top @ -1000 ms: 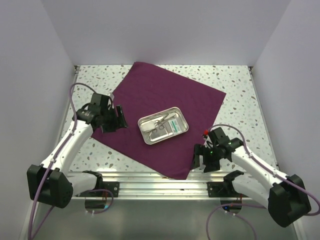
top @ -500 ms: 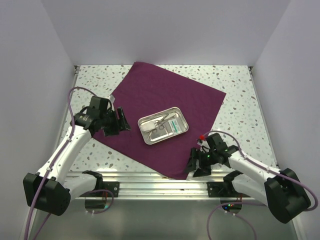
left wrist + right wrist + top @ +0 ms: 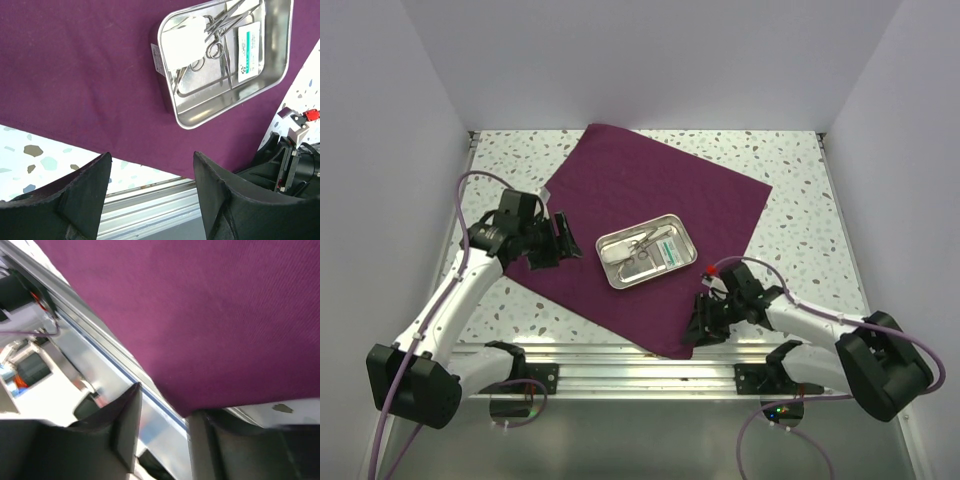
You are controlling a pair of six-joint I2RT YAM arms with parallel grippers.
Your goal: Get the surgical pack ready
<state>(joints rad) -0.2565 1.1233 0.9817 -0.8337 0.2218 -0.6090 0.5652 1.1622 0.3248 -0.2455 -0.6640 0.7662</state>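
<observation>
Plain pale lilac walls (image 3: pixel 650 60), speckled terrazzo tabletop (image 3: pixel 800 200), aluminium rail (image 3: pixel 640 368) along near edge; soft even light

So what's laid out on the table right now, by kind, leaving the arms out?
Maroon drape: 1
Steel tray: 1
White gauze pad: 1
Labelled packet: 1
Ring-handled instruments: at least 2; they overlap, so the exact count is unclear
Total: at least 6

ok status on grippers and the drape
Left gripper open above drape, left edge. Right gripper open, straddling its near corner, no grip yet. Steel tray sits mid-cloth.
</observation>
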